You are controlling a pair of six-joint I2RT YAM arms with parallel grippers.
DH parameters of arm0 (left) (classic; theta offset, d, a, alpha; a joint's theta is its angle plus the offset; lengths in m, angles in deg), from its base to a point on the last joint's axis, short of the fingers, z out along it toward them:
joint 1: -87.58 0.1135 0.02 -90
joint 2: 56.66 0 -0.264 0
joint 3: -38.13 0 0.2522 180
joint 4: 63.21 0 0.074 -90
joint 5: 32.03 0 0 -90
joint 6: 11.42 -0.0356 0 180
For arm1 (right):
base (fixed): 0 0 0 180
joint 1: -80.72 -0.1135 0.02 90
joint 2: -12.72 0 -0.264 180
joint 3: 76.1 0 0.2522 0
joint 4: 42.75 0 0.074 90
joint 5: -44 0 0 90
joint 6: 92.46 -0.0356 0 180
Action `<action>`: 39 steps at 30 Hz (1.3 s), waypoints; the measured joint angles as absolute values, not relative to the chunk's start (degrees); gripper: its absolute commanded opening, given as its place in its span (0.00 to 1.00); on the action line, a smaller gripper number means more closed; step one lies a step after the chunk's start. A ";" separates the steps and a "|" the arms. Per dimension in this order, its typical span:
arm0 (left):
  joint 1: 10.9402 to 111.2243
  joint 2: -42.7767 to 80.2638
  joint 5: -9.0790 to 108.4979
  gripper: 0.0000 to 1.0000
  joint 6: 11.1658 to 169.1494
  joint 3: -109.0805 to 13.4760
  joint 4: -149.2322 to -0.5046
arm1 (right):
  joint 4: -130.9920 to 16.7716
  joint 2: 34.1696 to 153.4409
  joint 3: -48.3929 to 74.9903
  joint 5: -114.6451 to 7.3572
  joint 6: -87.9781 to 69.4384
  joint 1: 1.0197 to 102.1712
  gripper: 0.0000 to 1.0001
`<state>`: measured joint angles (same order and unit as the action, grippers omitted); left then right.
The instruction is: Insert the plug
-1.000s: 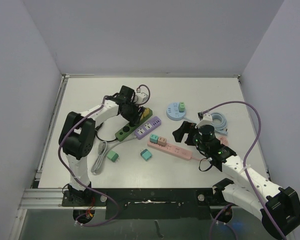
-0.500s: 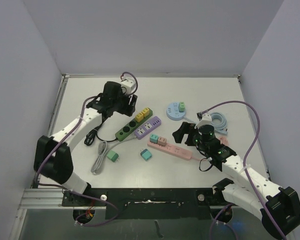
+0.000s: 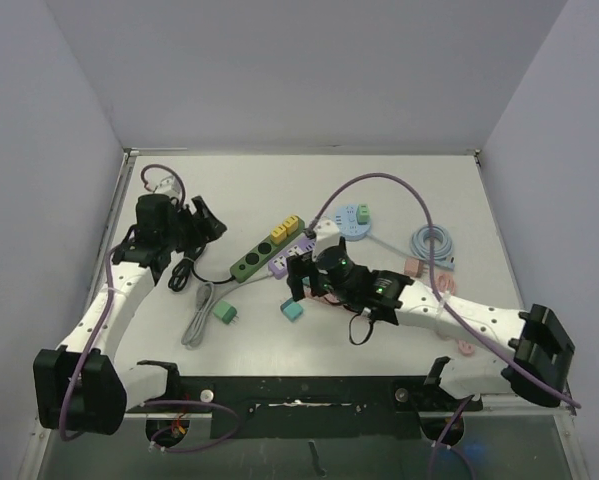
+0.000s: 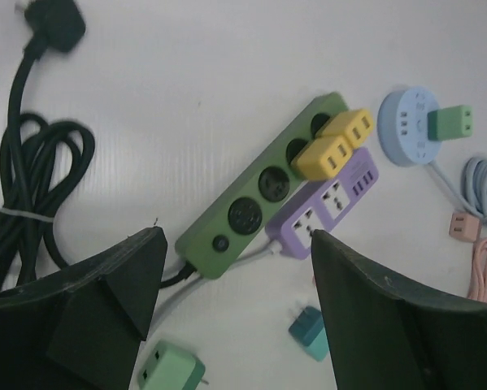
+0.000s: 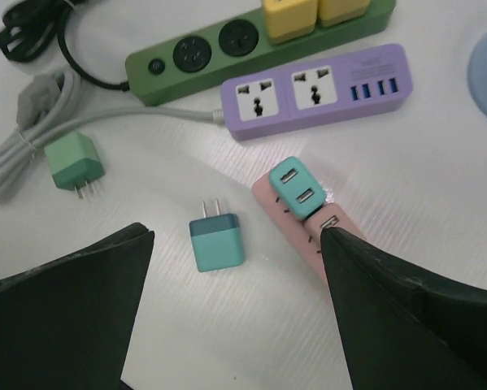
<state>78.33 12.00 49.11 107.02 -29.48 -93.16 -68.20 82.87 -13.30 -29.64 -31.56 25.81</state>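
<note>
A loose teal plug [image 5: 217, 241] lies flat on the table, its two prongs pointing toward the purple power strip [image 5: 316, 91]. My right gripper [image 5: 236, 236] hovers open just above it, and the plug shows in the gap between the jaws, nearer the left one. From above, the teal plug [image 3: 292, 310] sits just below that gripper [image 3: 304, 275]. The pink strip [image 5: 296, 215] carries a teal adapter [image 5: 297, 187] at its end. My left gripper [image 3: 207, 220] stands open and empty at the left, apart from the green strip [image 3: 264, 248]. A light green plug [image 3: 224, 315] lies loose.
Two yellow plugs [image 4: 341, 142] sit in the green strip's far end. A round blue socket [image 3: 351, 220] holds a green plug. Black cable coil [image 4: 23, 187] lies left; grey cable [image 3: 197, 315] beside the green plug. A blue cable coil [image 3: 434, 243] lies right.
The left arm has pulled back left from the green strip and its jaws have opened wider. The right arm has swung left across the table to over the teal plug.
</note>
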 measured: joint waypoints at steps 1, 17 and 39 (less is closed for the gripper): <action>79.94 11.35 47.18 0.72 108.36 -26.75 -93.40 | -68.68 84.47 -12.12 -28.70 -31.47 24.60 0.86; 82.43 1.25 35.12 0.72 111.16 -18.16 -95.65 | -79.98 105.39 -2.35 -27.57 -33.33 20.04 0.76; 79.53 4.26 31.75 0.70 110.43 -16.25 -96.59 | -83.08 115.77 3.66 -34.08 -31.21 20.80 0.59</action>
